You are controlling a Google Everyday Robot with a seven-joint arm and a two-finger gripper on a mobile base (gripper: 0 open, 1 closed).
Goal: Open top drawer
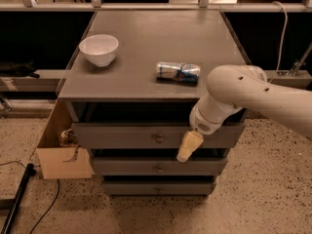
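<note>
The top drawer (117,136) is the widest grey drawer front, just under the grey tabletop (146,48), with a small round brass knob (159,139) at its centre. Two narrower grey drawers (131,167) sit below it. My gripper (188,147) hangs from the white arm (243,94) that comes in from the right. It is in front of the top drawer's lower edge, a short way right of the knob and slightly below it. It is not on the knob.
A white bowl (99,48) and a can lying on its side (178,72) rest on the tabletop. An open cardboard box (62,155) stands on the floor against the cabinet's left side. A black pole and cable (19,199) lie at the lower left.
</note>
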